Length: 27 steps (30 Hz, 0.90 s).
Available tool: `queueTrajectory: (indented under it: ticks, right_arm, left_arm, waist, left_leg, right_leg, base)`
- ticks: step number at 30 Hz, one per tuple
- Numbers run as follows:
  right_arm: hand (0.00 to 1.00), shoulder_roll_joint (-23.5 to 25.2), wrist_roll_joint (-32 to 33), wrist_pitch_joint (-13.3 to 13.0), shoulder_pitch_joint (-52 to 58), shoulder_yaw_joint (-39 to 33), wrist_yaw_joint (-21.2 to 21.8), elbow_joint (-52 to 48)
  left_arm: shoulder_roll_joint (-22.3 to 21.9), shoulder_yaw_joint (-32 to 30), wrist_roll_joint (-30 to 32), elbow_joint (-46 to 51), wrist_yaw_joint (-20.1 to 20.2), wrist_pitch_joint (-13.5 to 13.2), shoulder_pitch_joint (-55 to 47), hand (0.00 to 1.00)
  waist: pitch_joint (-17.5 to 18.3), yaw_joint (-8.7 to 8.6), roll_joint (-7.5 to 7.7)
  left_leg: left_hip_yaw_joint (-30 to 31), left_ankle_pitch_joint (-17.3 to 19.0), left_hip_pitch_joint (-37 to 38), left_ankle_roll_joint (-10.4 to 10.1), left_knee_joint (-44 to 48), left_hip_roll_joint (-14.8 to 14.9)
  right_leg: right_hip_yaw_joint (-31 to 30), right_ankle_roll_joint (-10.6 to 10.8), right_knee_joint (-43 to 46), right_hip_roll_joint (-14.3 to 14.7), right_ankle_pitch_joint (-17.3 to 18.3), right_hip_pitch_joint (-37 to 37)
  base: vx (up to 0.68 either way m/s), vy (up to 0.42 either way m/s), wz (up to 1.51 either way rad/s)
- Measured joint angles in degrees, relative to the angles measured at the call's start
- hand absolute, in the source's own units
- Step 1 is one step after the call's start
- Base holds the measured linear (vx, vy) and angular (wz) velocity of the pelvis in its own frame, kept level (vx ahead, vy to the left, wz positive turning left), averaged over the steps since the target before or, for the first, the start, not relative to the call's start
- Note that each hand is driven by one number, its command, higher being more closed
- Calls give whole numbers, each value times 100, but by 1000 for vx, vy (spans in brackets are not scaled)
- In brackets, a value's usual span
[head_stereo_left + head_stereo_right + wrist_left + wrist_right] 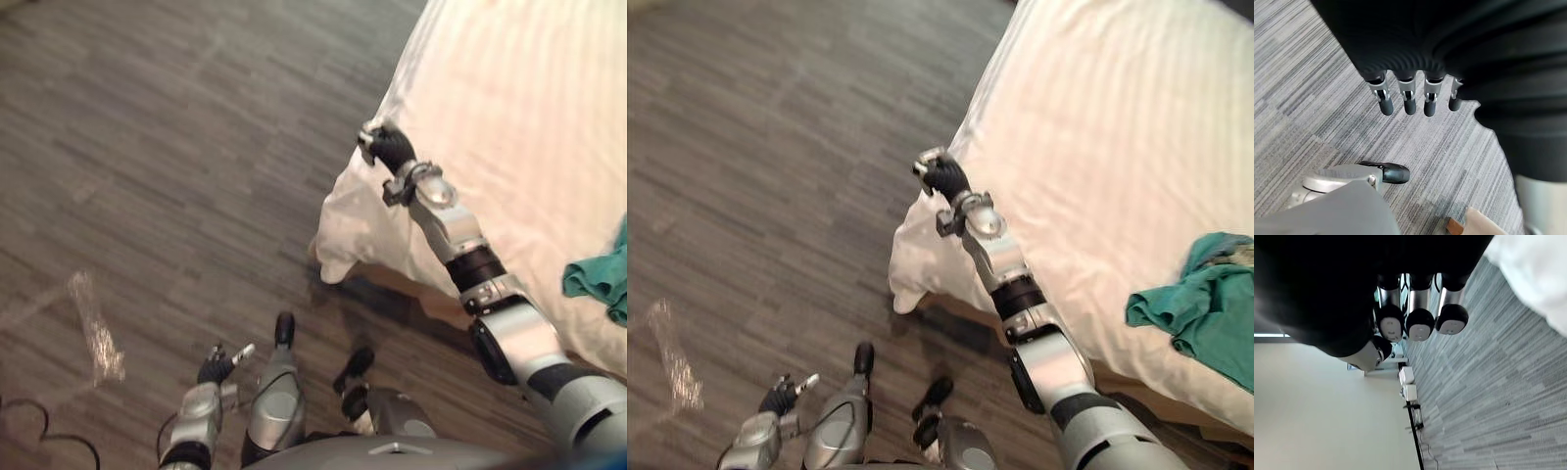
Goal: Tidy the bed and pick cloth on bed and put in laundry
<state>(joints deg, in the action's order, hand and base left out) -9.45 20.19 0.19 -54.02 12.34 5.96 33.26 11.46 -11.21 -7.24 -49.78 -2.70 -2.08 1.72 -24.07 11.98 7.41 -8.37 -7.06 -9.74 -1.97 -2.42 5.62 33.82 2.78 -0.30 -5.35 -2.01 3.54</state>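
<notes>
So the bed [1097, 147] takes up the right side, with a white striped sheet [1533, 269] on it, and its far and right parts are cut off. The cloth [1200, 304] is a crumpled teal heap lying on the bed near the right edge. It's partly cropped, so its full shape is anyone's guess. It sits well apart from both hands.

The right robot hand [942, 176] is stretched out to the bed's left edge, just past the corner where the sheet hangs down toward the floor [176, 147]. From the head views it's mostly the dark cover you see, and I can't tell if it actually touches the sheet. Its wrist view helps: the fingertips [1420, 325] are curled back with their pads facing the camera and the thumb [1371, 352] tucked close, closed on nothing. The sheet is off to one side of them, with floor beyond.

The left robot hand [216, 369] hangs low on the near left, over the floor. Its fingers [1386, 103] are straight and relaxed, so it's open and empty.

There's something clear and crinkly, maybe plastic wrap [96, 333], lying on the floor to the left. It's see-through, so it's hard to make out. There's also a small brown bit [1454, 226] at the edge of the left wrist view, too cropped to identify.
</notes>
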Motion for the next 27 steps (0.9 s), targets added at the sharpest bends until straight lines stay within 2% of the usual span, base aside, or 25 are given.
queueTrajectory:
  ticks: [6, 8, 9, 14, 20, 24, 27]
  right_arm:
    - [100, -20, 411, -63, -306, -4, -120, -6]
    - [100, -23, 445, -65, -312, -18, -176, -25]
    - [100, -23, 447, -65, -312, -18, -177, -25]
    - [100, -24, 362, 11, -358, -54, -383, -22]
    - [100, -123, 376, 193, -379, -98, -664, 8]
    - [100, -224, 596, 179, -383, -186, -661, 36]
    - [100, -16, 623, 142, -292, -149, -629, 39]
  left_arm:
    - [-57, 394, -69, 110, -9, 17, 435, 0]
    - [-209, 480, -147, 84, -20, 21, 680, 0]
    - [-230, 504, -169, 69, -20, 20, 721, 0]
    - [-491, 913, -596, -351, -26, 16, 1535, 0]
    - [-612, 1117, -928, -419, -139, -4, 1914, 0]
    - [-824, 1091, -1225, -551, -168, 21, 2350, 0]
    - [-969, 933, -1399, -464, -248, 78, 2587, 0]
  waist:
    - [-134, 25, -140]
    - [-238, 37, -301]
    - [-252, 35, -325]
    - [-497, 41, -754]
    - [-568, 28, -902]
    - [-593, -28, -1077]
    - [-597, -107, -1104]
  left_leg:
    - [103, 97, -768, 53, 463, -15]
    - [125, 204, -1086, 85, 784, 0]
    - [128, 211, -1130, 91, 824, 2]
    - [101, 166, -1825, 106, 1044, -22]
    - [-20, -117, -2224, 81, 822, 12]
    - [-85, -253, -2482, 60, 729, -4]
    - [-148, -338, -2590, 17, 651, -3]
  right_leg:
    - [30, -38, 361, -135, 31, 638]
    - [20, -107, 650, -218, 103, 908]
    - [20, -115, 700, -234, 115, 949]
    - [-63, -204, 1472, -494, 364, 1860]
    - [-274, -312, 1837, -539, 431, 2614]
    - [-333, -401, 2252, -684, 559, 3129]
    - [-361, -473, 2547, -765, 705, 3396]
  base:
    - [21, 15, 9]
    - [-30, 31, 1]
    - [-63, 31, -2]
    - [-101, 8, -3]
    - [-67, -52, -10]
    - [-43, -65, -5]
    - [-33, -80, 5]
